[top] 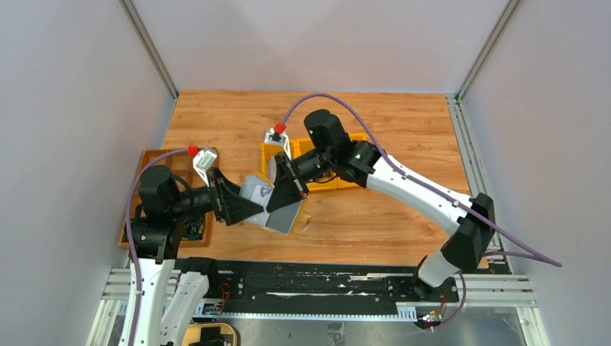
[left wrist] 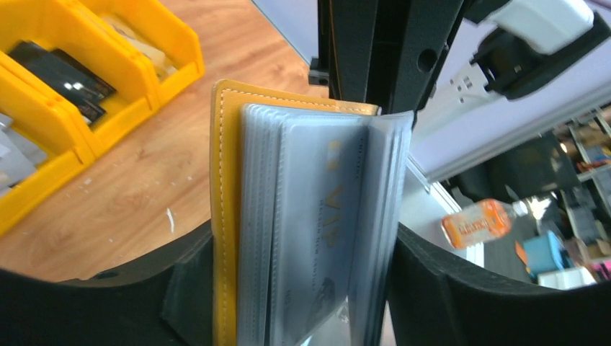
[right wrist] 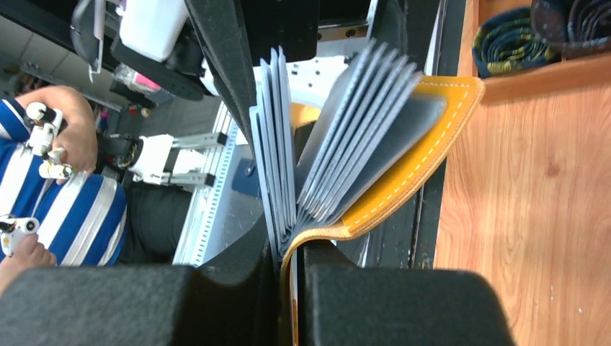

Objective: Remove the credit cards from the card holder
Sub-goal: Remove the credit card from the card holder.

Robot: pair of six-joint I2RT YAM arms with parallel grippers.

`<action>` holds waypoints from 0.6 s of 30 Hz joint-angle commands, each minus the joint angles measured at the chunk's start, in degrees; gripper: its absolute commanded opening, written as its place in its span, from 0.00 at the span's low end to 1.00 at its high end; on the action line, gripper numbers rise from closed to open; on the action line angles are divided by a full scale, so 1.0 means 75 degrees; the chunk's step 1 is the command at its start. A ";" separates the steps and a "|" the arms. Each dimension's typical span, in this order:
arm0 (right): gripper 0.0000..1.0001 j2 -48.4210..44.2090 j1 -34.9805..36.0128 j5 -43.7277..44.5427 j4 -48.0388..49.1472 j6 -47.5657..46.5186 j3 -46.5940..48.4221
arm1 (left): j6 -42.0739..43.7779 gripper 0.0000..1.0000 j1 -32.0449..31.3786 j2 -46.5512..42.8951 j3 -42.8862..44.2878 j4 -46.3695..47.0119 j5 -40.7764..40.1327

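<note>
From above: card holder (top: 282,216) open, held up between both arms over the wooden table (top: 403,216), just in front of the yellow bins (top: 301,148).

From left wrist: left gripper (left wrist: 302,245) spread wide around the fanned clear sleeves (left wrist: 382,216), VIP card (left wrist: 324,216) showing. Clamped or merely flanking, cannot tell.

From right wrist: right gripper (right wrist: 288,274) pinched tight on the yellow cover (right wrist: 403,180) at its edge.

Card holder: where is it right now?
Top view, left of centre: the card holder is held open between the left tool and right tool, just in front of the yellow bins.
</note>
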 commanded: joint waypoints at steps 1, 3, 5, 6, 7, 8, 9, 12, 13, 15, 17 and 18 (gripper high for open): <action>0.03 0.0530 0.0309 0.0376 -0.2393 -0.1828 0.0839 | 0.0709 0.63 0.0002 0.0093 -0.0081 -0.0636 0.1167; 0.03 0.0709 0.0390 0.0469 -0.2755 -0.2053 0.1107 | 0.0950 0.61 -0.0001 0.0125 -0.0055 -0.0871 0.1361; 0.03 0.0864 0.0464 0.0614 -0.3097 -0.2264 0.1370 | 0.1072 0.58 0.0002 0.0129 -0.0071 -0.0995 0.1480; 0.03 0.0952 0.0477 0.0648 -0.3231 -0.2353 0.1484 | 0.1074 0.55 0.0002 0.0111 -0.0086 -0.1001 0.1505; 0.03 0.1008 0.0483 0.0701 -0.3337 -0.2394 0.1610 | 0.1073 0.49 -0.0001 0.0095 -0.0109 -0.1003 0.1520; 0.03 0.1046 0.0484 0.0744 -0.3415 -0.2422 0.1693 | 0.1091 0.43 0.0002 0.0073 -0.0138 -0.1001 0.1524; 0.03 0.1065 0.0484 0.0773 -0.3472 -0.2443 0.1758 | 0.1111 0.38 0.0002 0.0053 -0.0167 -0.1000 0.1526; 0.07 0.1075 0.0484 0.0928 -0.3602 -0.2525 0.1899 | 0.1257 0.25 0.0002 -0.0010 -0.0120 -0.1135 0.1355; 0.10 0.1075 0.0484 0.0963 -0.3648 -0.2541 0.1956 | 0.1375 0.20 0.0002 -0.0014 -0.0067 -0.1283 0.1216; 0.17 0.1069 0.0484 0.1048 -0.3695 -0.2573 0.2024 | 0.1567 0.15 0.0002 -0.0015 0.0050 -0.1462 0.0824; 0.30 0.1043 0.0457 0.1173 -0.3702 -0.2569 0.2078 | 0.1709 0.06 0.0002 -0.0014 0.0157 -0.1591 0.0373; 0.37 0.1005 0.0435 0.1291 -0.3698 -0.2560 0.2102 | 0.1731 0.04 0.0002 -0.0020 0.0180 -0.1610 0.0166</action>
